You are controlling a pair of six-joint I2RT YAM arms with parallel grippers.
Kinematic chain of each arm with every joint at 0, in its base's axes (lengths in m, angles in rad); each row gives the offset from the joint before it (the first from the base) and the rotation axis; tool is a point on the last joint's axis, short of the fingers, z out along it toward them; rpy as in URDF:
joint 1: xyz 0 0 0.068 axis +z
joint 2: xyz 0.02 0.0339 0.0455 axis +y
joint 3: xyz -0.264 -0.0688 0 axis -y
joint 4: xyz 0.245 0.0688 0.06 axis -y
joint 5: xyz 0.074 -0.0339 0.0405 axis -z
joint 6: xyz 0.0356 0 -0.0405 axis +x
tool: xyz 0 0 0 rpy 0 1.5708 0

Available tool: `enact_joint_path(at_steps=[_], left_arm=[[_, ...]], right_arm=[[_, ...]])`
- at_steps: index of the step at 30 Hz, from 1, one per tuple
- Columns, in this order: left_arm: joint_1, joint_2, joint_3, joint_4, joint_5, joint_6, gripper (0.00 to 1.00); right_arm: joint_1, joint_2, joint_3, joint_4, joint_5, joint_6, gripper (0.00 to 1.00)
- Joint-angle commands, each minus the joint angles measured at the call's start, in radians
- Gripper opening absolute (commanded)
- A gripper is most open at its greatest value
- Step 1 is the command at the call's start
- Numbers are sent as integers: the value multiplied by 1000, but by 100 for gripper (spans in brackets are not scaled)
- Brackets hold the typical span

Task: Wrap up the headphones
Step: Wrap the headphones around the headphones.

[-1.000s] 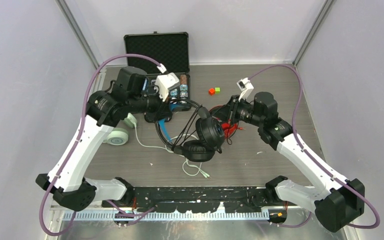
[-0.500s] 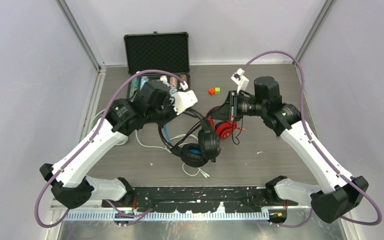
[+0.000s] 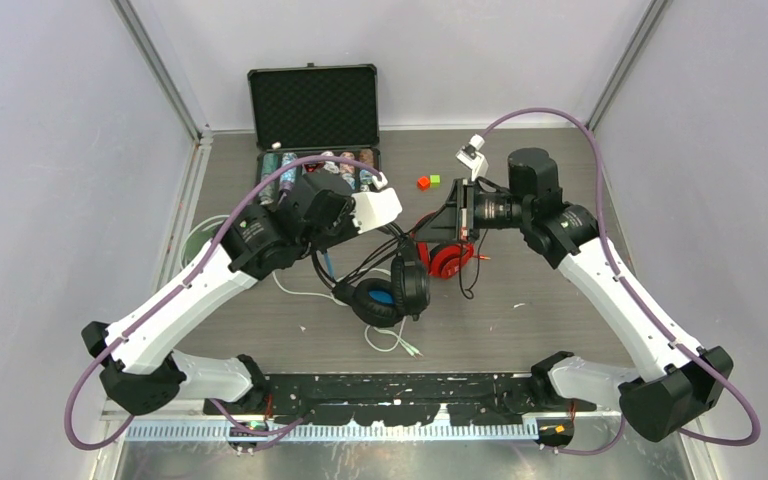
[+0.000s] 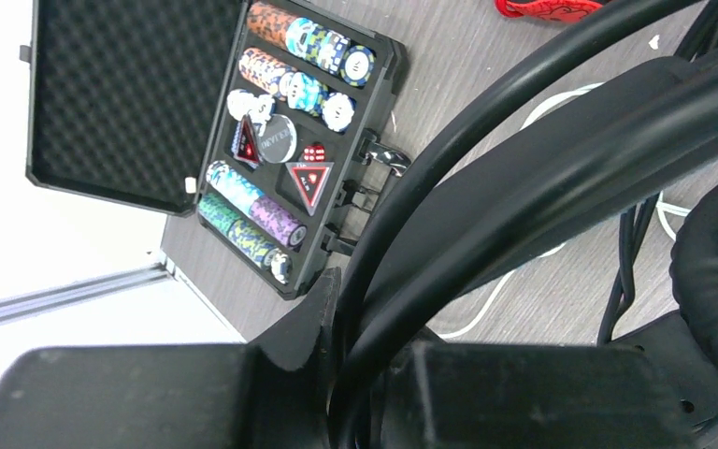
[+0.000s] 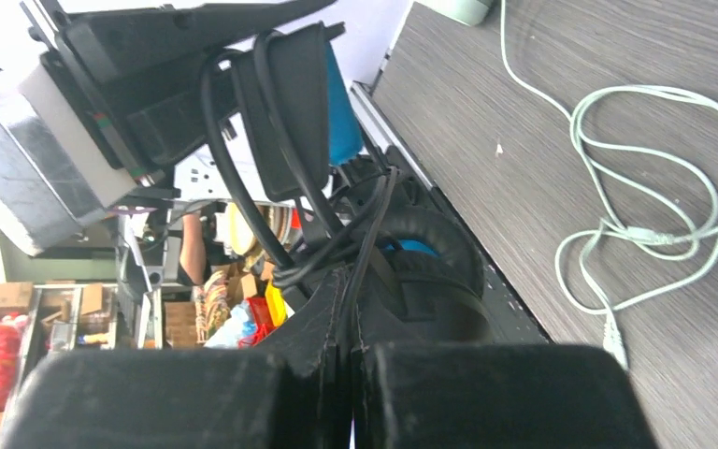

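Observation:
My left gripper [image 3: 390, 226] is shut on the headband [image 4: 524, 187] of the black headphones [image 3: 392, 291] and holds them off the table, ear cups hanging down. The blue inner band shows in the right wrist view [image 5: 337, 103]. My right gripper [image 3: 440, 228] is shut on their thin black cable [image 5: 360, 253], which loops around the headband. The red headphones [image 3: 447, 260] lie on the table under my right gripper. The mint-green headphones are partly hidden by my left arm; their pale cable [image 3: 298, 291] shows, and it also shows in the right wrist view [image 5: 654, 187].
An open black case [image 3: 312, 105] with poker chips [image 4: 285, 140] stands at the back left. Small red and green blocks [image 3: 427, 181] lie at the back middle. A green round rim [image 3: 193, 235] shows beside my left arm. A pale cable end [image 3: 392, 342] lies near the front.
My left arm turned its gripper, with the black headphones still in it. My right gripper drew up with the cable.

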Motion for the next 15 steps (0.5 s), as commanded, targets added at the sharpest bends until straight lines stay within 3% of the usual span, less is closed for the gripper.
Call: enact_joint_path(at_steps=[1, 7, 15], left_arm=[[-6, -2, -19, -176, -92, 107, 0], [-14, -17, -26, -157, -47, 108, 0], [-14, -1, -41, -179, -90, 123, 0]], right_arm=[[-39, -44, 10, 243, -14, 126, 2], [-39, -33, 29, 244, 9, 125, 2], [-39, -34, 51, 245, -8, 149, 4]])
